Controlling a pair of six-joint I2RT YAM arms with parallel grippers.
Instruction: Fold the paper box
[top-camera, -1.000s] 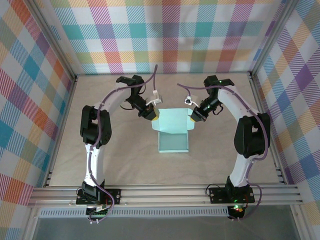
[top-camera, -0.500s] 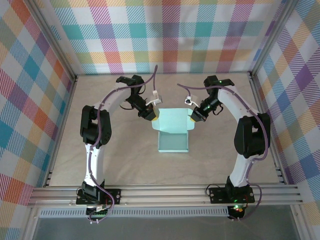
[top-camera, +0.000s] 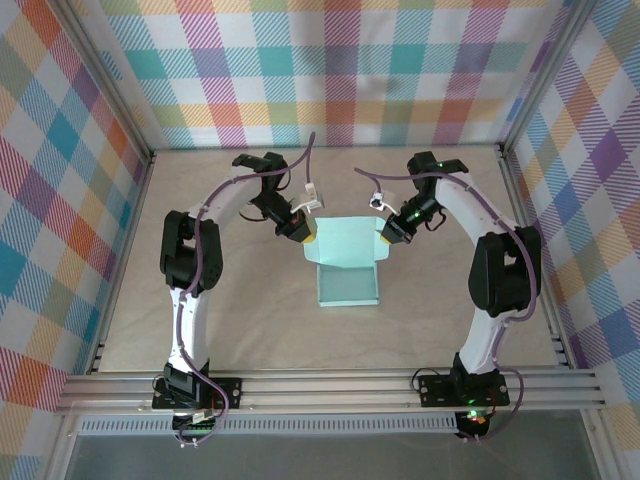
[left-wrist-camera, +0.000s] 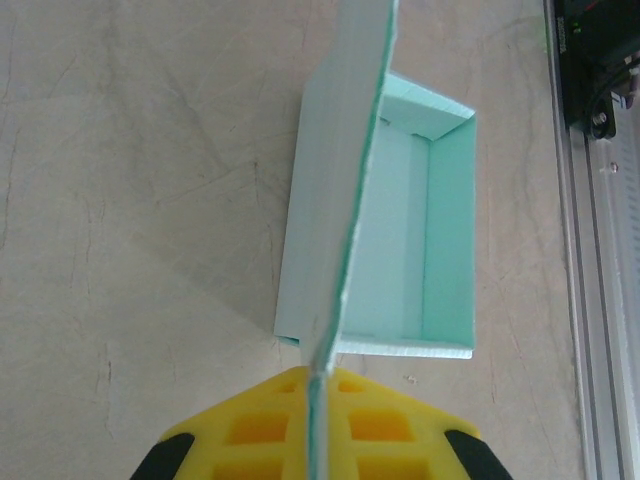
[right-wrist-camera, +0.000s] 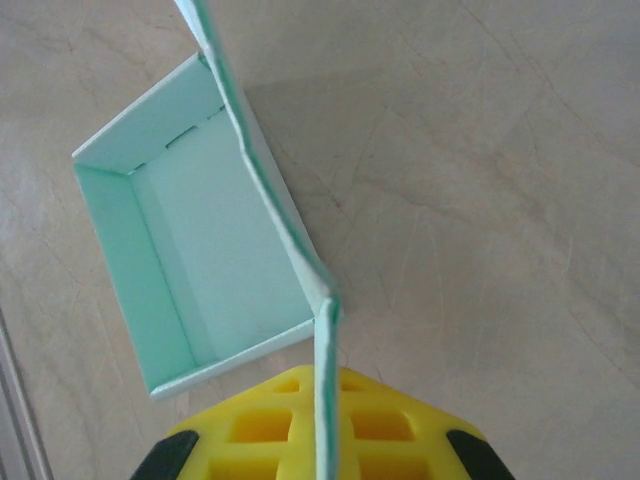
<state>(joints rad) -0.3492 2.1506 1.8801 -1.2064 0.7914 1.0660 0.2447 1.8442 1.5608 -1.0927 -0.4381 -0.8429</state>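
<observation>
Two pincers, one raised flap

Beige desk (top-camera: 230, 320) carries the paper box (top-camera: 347, 288) at its middle: open tray, rear flap standing up. The left pincer (top-camera: 308, 232) is clamped tight on the flap's left edge, and the right pincer (top-camera: 383, 237) on its right edge.

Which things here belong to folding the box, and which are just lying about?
For the job: paper box; left tool and right tool, each pinching its raised flap.
Just surroundings: table; plaid walls; aluminium frame rail.
</observation>
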